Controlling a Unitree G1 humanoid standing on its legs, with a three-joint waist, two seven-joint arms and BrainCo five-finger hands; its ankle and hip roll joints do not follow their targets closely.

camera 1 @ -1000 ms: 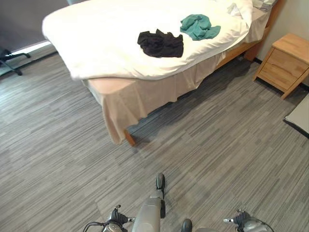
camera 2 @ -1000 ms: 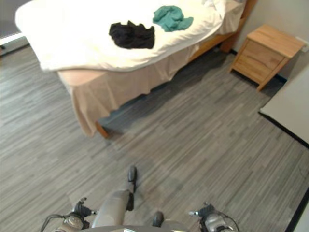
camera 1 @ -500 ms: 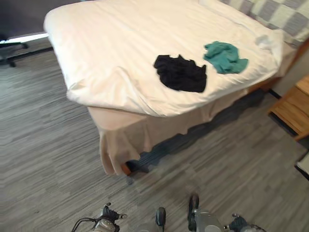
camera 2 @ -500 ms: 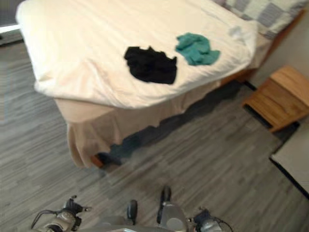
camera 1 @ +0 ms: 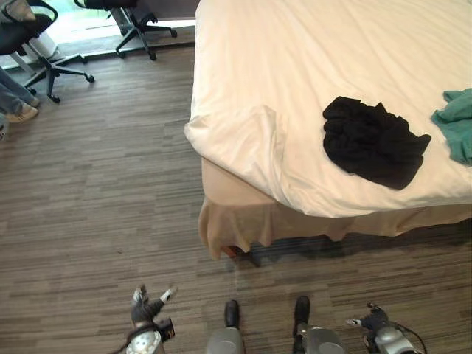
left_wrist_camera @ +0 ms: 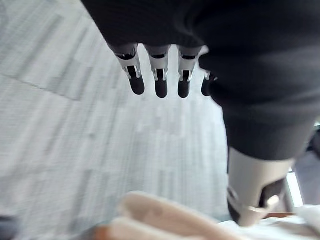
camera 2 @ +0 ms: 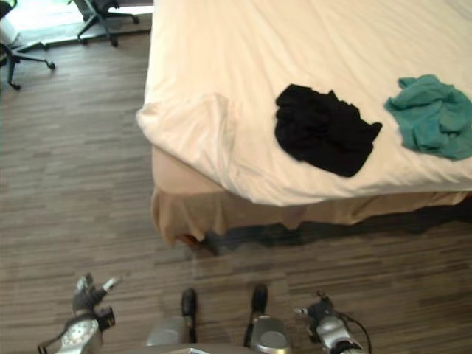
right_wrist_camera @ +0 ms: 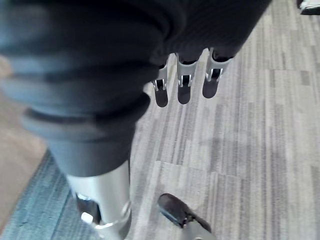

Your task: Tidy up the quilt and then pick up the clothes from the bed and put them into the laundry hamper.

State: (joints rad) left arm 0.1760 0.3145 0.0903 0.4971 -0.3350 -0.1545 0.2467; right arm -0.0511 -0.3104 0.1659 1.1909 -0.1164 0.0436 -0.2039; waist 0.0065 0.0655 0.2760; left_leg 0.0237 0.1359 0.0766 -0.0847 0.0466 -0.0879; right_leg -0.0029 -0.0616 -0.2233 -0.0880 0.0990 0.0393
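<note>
Nearest the robot, well short of the bed (camera 1: 243, 221), both hands hang low over the grey-brown plank floor (camera 1: 96, 221). The left hand (camera 1: 147, 308) sits out from the bed's near corner, its fingers (left_wrist_camera: 157, 82) straight and relaxed in the left wrist view, holding nothing. The right hand (camera 2: 318, 310) hangs off the bed's near side; its fingers (right_wrist_camera: 182, 87) also point straight down over the floor, empty.

The bed's near corner shows a tan skirt (camera 2: 177, 214) drooping to the floor below the mattress edge. Over it lies the cream quilt (camera 1: 310, 66), whose corner is bunched into a raised fold (camera 2: 214, 122) at the bed's near corner, with the rest spread fairly flat.

On the quilt, close to the bed's near edge, lies a crumpled black garment (camera 2: 321, 129). Just beside it, further along the same edge and apart from it, lies a rumpled teal garment (camera 2: 431, 114). Neither touches a hand.

Off the bed's left side, black office chairs (camera 1: 140, 18) stand on the floor by a bright strip of light, and a person's legs and shoes (camera 1: 16, 103) show at the edge near one chair.
</note>
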